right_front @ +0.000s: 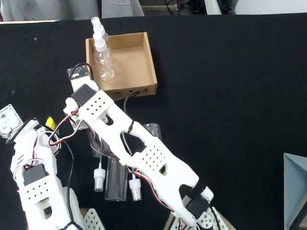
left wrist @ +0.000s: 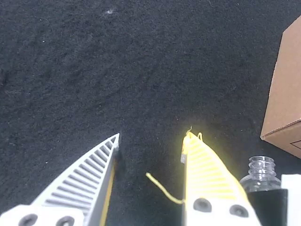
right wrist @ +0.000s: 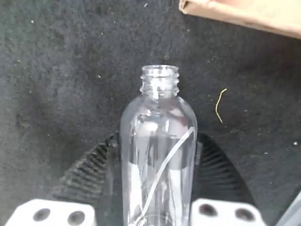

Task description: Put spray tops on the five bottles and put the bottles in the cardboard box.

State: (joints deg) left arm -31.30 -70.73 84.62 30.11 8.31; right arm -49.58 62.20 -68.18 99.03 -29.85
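An open-necked clear bottle (right wrist: pixel 159 113) is clamped between the fingers of the right gripper (right wrist: pixel 156 141) near the cardboard box (right_front: pixel 150 62), which holds two capped bottles (right_front: pixel 102 52) leaning at its wall, while the left gripper (left wrist: pixel 152 137) hangs spread, grasping nothing, above the black table (left wrist: pixel 94 56).

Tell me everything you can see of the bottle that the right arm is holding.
The bottle looks like clear plastic, with rounded shoulders and a threaded neck. Its mouth is open, with no spray top on it, and it looks empty. It sits between the black ribbed fingers of the right gripper, which press on both sides. It is above the black table, neck towards the cardboard box.
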